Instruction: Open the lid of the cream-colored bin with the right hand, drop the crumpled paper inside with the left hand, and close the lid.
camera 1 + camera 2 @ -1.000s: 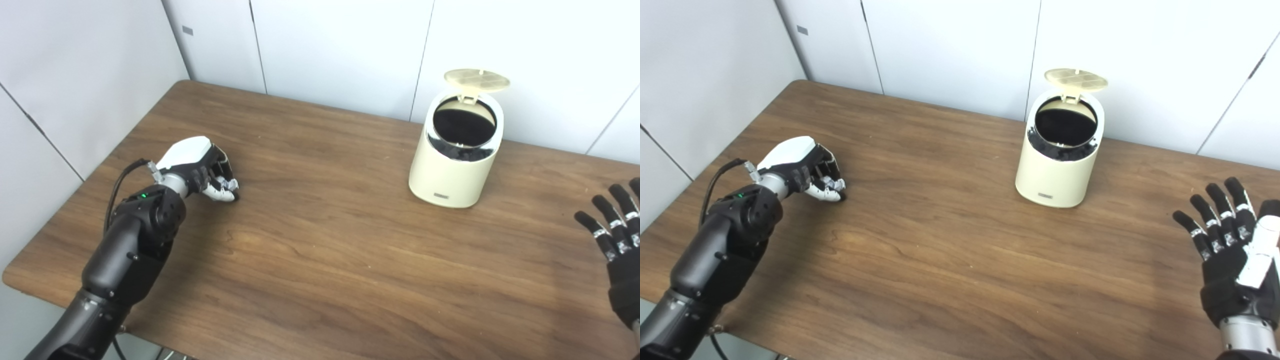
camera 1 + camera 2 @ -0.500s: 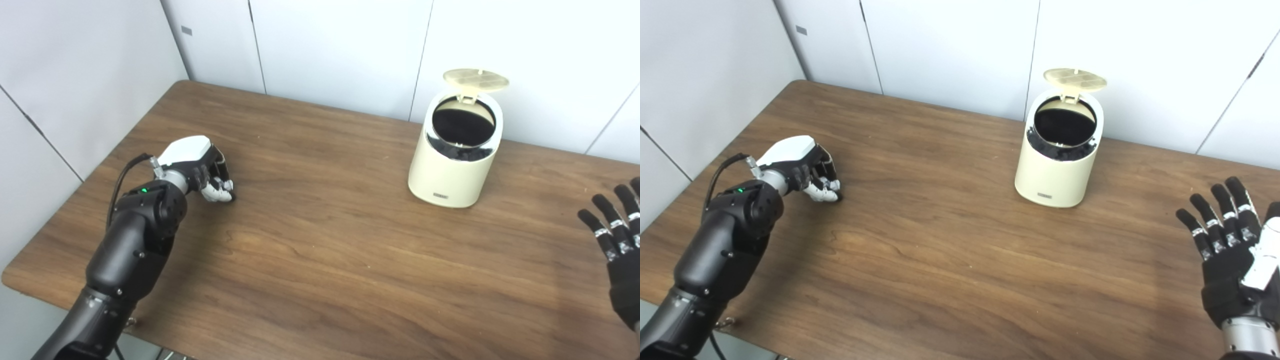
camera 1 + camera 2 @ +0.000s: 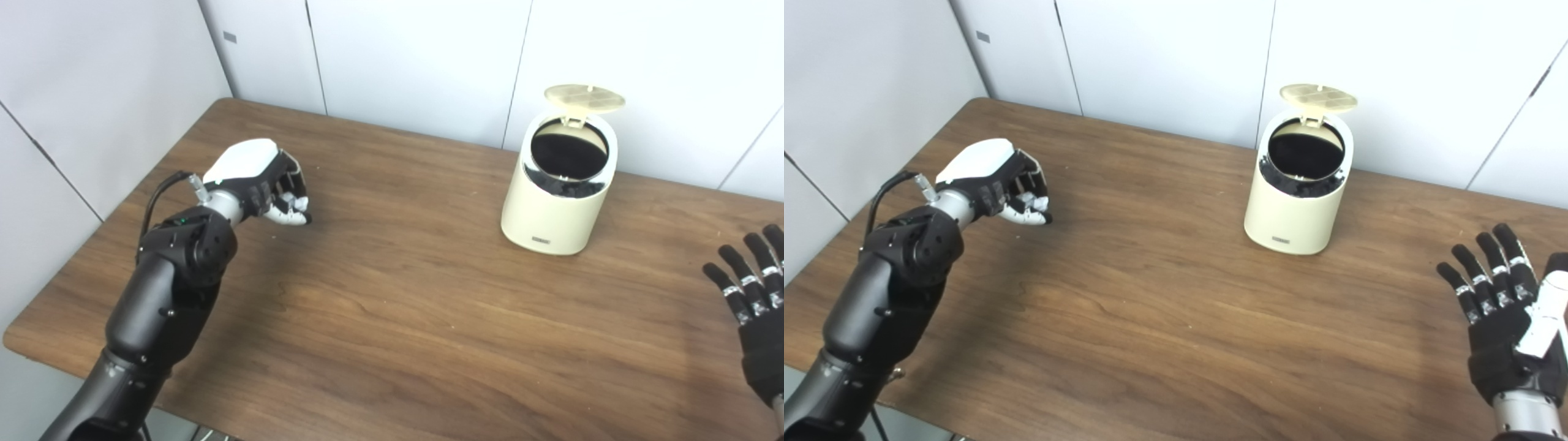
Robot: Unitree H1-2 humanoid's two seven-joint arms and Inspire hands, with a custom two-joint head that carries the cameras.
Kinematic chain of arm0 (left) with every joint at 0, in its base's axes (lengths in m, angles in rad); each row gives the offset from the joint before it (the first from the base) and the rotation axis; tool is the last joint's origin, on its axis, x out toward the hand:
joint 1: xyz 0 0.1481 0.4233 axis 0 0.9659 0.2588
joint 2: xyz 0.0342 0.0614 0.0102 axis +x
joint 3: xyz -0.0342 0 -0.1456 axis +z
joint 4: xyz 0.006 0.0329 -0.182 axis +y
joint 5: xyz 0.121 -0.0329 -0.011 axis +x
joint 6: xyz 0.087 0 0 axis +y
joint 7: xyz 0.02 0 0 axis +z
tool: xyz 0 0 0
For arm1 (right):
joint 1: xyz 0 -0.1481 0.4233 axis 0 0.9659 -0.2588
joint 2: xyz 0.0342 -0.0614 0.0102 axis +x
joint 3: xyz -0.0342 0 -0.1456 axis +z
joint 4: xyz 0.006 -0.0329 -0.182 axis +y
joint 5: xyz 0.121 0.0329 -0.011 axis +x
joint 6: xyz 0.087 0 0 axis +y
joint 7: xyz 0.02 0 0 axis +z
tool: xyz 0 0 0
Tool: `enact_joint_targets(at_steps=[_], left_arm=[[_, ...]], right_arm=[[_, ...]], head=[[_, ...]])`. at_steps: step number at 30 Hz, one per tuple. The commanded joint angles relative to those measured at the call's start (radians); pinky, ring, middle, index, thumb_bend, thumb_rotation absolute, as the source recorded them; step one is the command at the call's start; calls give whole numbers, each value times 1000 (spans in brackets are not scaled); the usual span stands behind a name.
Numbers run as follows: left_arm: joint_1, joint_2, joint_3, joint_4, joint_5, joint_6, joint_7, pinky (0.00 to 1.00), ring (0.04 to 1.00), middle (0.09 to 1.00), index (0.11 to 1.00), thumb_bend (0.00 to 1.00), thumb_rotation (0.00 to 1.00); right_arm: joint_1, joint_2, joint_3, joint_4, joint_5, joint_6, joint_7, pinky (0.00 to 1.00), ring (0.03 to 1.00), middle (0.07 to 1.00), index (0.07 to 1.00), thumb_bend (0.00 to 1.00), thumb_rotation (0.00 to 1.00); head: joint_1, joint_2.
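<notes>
Lid [image 3: 584, 98] up, the cream-colored bin [image 3: 556, 211] waits at the table's [image 3: 398, 306] far right. Left hand [image 3: 995, 184] curls its fingers around something pale, probably the crumpled paper; a loose clutch could spill it short. Right hand [image 3: 1503, 306] stays splayed, empty.

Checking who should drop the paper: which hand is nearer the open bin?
Right, though only slightly. The right hand waits open, right of the cream-colored bin and nearer the camera; the left hand is raised far to its left.
</notes>
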Motion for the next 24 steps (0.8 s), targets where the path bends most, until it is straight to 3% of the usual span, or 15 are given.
enact_joint_targets(at_steps=[1,6,11,18,24], left_arm=[[-70,7,-2,-50,17,3,16,440,423,503,471,502,0],[-127,-35,-27,-86,-1,1,10,421,412,513,469,501,0],[-186,-47,-65,-78,-24,-8,7,359,366,459,509,498,0],[-248,-86,-114,-58,-25,-11,12,325,347,427,513,493,0],[-294,-122,-158,-35,-34,-23,30,407,407,472,502,501,0]], right_arm=[[-23,-8,-5,-11,12,-36,19,808,886,940,924,510,995],[-25,-7,-12,11,16,-49,24,832,896,943,938,509,966],[-32,-14,-5,63,9,-99,56,814,889,938,938,526,951],[-33,-10,-11,129,15,-171,96,809,893,941,928,555,903],[-29,-8,-12,170,17,-226,122,837,905,943,931,551,894]], head=[[0,1],[-14,5],[-54,0],[-120,-31],[-173,-40]])
